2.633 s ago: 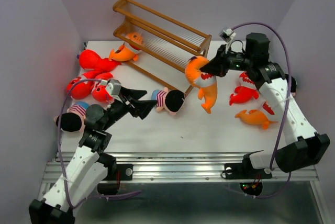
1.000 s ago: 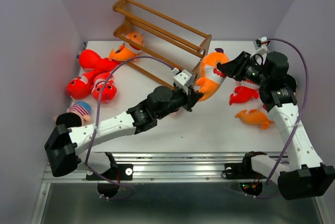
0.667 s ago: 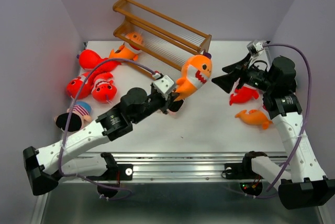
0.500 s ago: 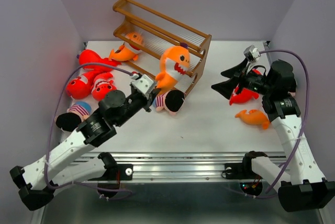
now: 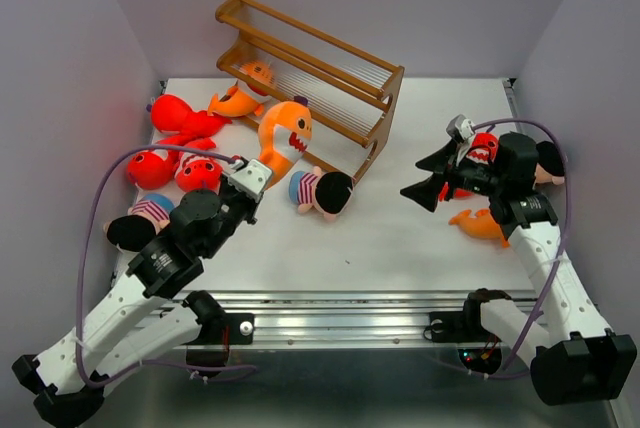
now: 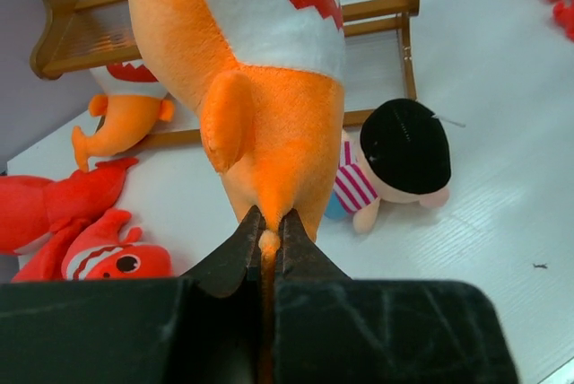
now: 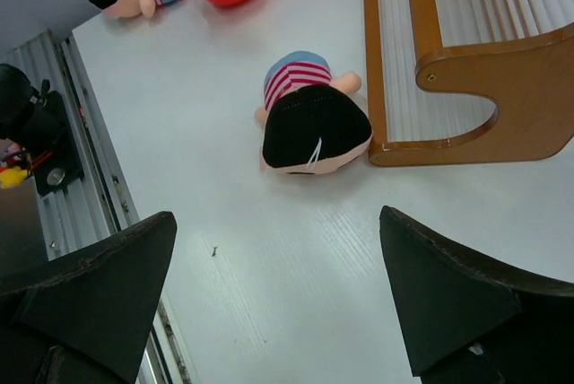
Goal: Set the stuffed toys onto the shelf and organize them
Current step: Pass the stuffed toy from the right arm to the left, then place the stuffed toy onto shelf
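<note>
1. Because they are stuffed cloth, the red toothy plush sharks [image 5: 165, 148] heaped at the left edge of the white counter [image 5: 400, 248] should be light and squashy. A fin or tail offers a narrow fold to pinch.
2. Just nearer lies a small black-haired doll in a red-and-white striped shirt [image 5: 140, 223]. Its round head looks wide and springy, so the body is probably the better hold.
3. The left hand [image 6: 266, 222] is closed on the tail tip of a big orange plush shark with a white belly and red zigzag mouth [image 6: 260, 88]. It holds the shark up off the counter, in front of the rack's left part. Hung from so thin a fold, the body will likely flop and swing, and the cloth could slip out.
4. A second striped doll [image 5: 320, 191] lies on the counter near the rack's right foot.
5. The brown wooden three-tier slanted shelf [image 5: 385, 113] stands at the back. On its thin rails a limp toy may sag or slide, so it needs setting down flat.
6. The right hand [image 5: 412, 178] hangs wide open, holding nothing. Just right of it lie a small red plush shark [image 5: 482, 148] and a small orange plush fish [image 5: 480, 226].
</note>
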Tool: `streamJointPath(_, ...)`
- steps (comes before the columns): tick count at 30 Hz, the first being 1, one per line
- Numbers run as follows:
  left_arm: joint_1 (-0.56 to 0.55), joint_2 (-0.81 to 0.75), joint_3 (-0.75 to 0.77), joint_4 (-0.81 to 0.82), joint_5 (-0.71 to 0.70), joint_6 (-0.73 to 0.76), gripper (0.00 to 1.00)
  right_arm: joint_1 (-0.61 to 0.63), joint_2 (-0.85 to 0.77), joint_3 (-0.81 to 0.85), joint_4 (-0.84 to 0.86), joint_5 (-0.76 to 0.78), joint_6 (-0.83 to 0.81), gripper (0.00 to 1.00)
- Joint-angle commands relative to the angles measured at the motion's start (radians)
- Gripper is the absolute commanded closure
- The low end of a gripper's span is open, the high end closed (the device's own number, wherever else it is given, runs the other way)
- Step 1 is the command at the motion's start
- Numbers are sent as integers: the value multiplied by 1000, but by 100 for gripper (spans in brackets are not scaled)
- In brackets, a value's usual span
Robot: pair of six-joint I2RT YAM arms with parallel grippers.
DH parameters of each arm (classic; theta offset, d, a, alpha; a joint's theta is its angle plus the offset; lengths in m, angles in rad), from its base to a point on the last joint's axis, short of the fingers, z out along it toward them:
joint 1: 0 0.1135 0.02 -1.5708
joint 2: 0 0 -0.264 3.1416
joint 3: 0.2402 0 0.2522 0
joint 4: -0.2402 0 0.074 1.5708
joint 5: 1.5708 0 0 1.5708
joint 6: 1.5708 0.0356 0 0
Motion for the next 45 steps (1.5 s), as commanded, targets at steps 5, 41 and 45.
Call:
streamJointPath(5,67,-38,-83,85,-38,77,100,-27,-33,-97,44,-24,-94,0)
streamJointPath(41,649,633,56,400,450,91,100,-27,-102,-117,44,97,-128,0)
streamJointPath(45,658,738,128,407,473,111,100,-27,-111,-117,42,108,-129,0)
